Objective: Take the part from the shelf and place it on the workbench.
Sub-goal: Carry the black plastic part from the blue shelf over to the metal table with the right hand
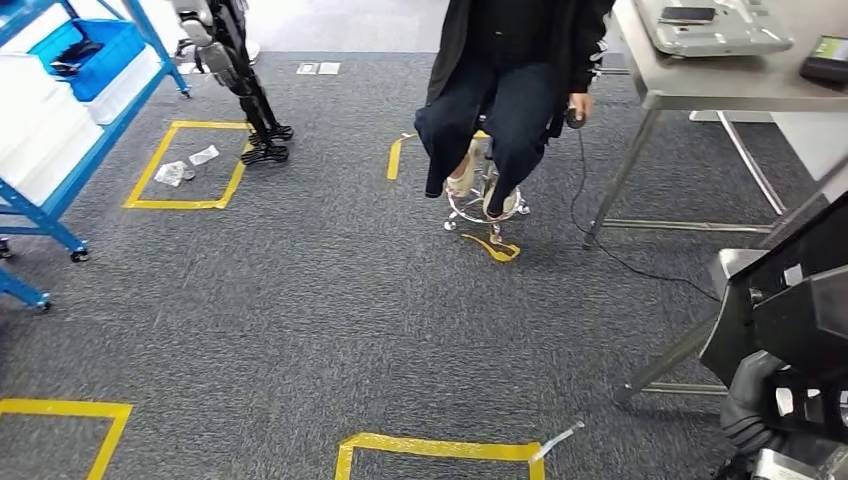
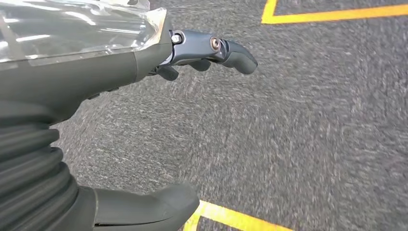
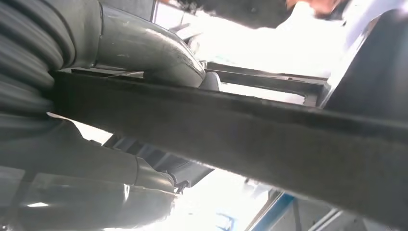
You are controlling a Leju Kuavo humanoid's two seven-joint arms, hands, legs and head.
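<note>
Robot stands on grey carpet between shelf and workbench, carrying a dark part.
Blue shelf (image 1: 60, 120) sits upper left; a seated person (image 1: 510, 90) top centre; the steel workbench (image 1: 720, 85) upper right. At lower right, the right hand (image 1: 765, 405) grasps the black part (image 1: 800, 300). The left hand (image 2: 144, 62) hangs released above the carpet (image 2: 288, 134).

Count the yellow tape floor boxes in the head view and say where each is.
3: one full box beside the blue shelf; two part-seen boxes along the near edge, left and middle.
</note>
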